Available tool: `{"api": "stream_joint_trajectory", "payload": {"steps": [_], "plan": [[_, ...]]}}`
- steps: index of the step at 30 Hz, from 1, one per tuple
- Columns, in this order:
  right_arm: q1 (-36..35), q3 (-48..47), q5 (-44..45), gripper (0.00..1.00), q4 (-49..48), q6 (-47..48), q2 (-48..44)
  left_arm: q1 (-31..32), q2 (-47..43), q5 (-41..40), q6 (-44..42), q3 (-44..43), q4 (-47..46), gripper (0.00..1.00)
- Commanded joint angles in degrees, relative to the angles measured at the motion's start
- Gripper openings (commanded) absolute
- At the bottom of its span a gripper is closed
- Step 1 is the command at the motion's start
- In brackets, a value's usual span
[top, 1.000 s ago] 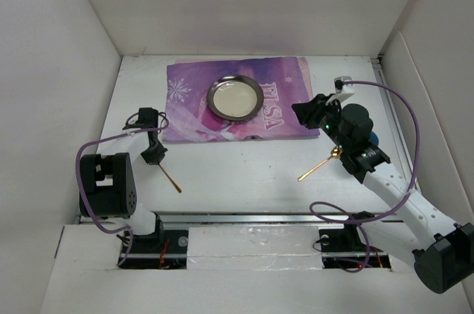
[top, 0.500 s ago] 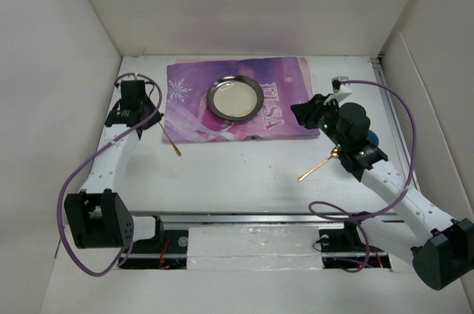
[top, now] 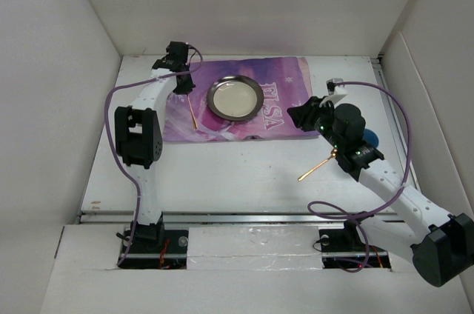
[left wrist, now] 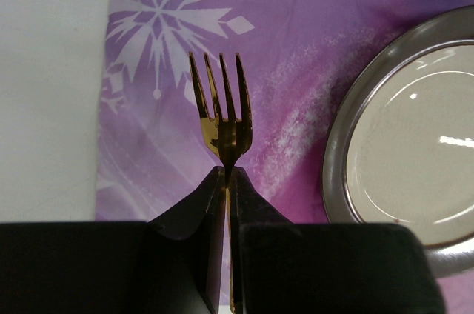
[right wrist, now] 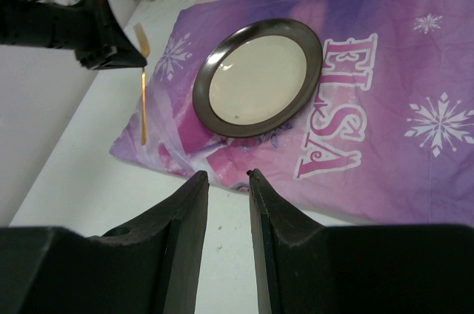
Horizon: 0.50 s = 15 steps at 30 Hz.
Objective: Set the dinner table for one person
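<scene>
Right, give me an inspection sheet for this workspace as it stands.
Surface: white dinner table, purple ELSA mat at its far side.
Job's things: metal plate on the mat; gold fork held left of it; gold utensil on the table, partly under the right arm.
Clutter: blue object, mostly hidden behind the right arm.
Grippers: left gripper shut on the fork; right gripper open, holding nothing.
Cables: purple cables, loose loops over the table.
Surroundings: white walls on three sides.

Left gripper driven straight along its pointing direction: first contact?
Probably the purple printed cloth mat, near its white snowflake, beside the round metal plate; the gold fork in the left gripper lands first. Depth unclear.
</scene>
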<state>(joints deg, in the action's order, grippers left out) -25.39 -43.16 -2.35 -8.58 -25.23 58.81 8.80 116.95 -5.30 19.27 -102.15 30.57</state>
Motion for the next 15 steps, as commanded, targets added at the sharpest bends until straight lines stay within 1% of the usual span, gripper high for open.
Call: {"api": "stream_joint_trajectory", "payload": {"steps": [1,2,3,5,10,12,15], "plan": [[-0.89,-0.26,0.68,0.34,-3.64,1.06,0.52,1.39,3.52,-3.39,-4.49,-9.37,6.51,0.00],[-1.41,-0.52,1.20,0.34,-3.55,1.24,0.96,2.53,4.86,-4.36,-4.94,-12.69,7.39,0.00],[-1.42,-0.53,1.38,0.34,-3.72,1.33,1.22,3.06,5.83,-6.98,-5.46,-13.94,8.45,0.00],[-1.94,-0.61,1.56,0.34,-3.72,1.42,1.57,3.76,8.82,-8.84,-6.61,-17.36,9.24,0.00],[-2.47,-0.79,2.00,0.35,-3.72,1.59,2.54,3.07,11.98,-10.08,-7.14,-19.14,10.65,0.00],[-2.47,-0.88,1.74,0.35,-3.73,1.50,2.98,1.84,12.17,-8.07,-7.49,-18.62,10.13,0.00],[-3.09,-0.88,2.00,0.35,-4.07,1.68,3.51,1.84,13.48,-8.67,-8.10,-19.84,10.39,0.00]]}}
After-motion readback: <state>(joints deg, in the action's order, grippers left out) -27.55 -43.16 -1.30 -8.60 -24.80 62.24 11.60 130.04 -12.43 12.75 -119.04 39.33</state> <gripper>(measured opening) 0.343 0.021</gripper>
